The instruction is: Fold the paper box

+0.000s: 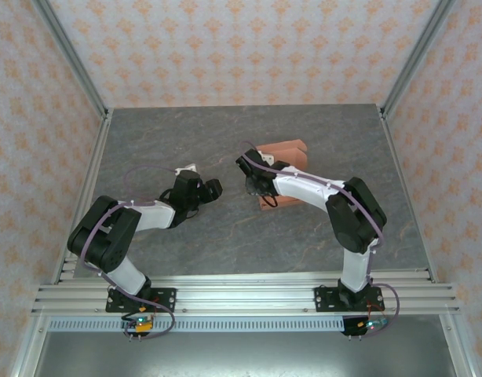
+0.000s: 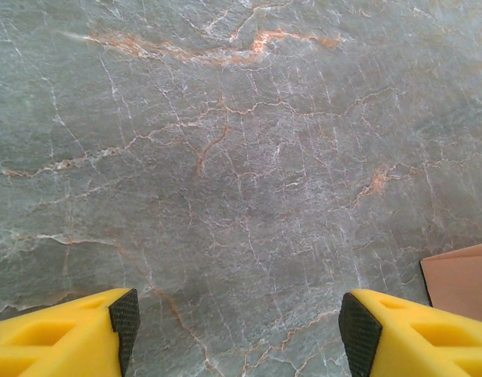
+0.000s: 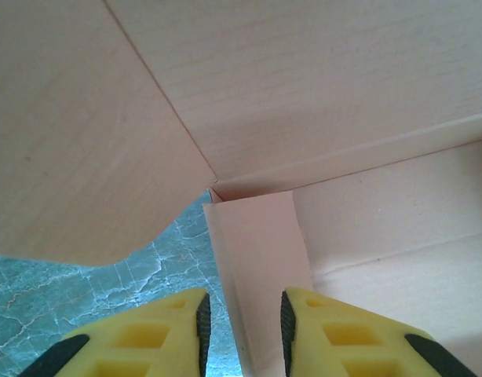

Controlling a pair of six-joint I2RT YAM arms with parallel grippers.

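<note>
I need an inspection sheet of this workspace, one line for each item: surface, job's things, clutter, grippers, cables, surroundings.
Surface: grey marbled table, orange veins, flat.
Job's things: paper box, salmon card, partly folded, right of centre.
Clutter: nothing seen.
Grippers: left gripper open over bare table, beside the box edge; right gripper has its fingers on either side of a raised box flap, whether it grips cannot be told.
Cables: purple cables run along both arms, off the box.
Surroundings: patterned walls, aluminium rail at the near edge.
</note>
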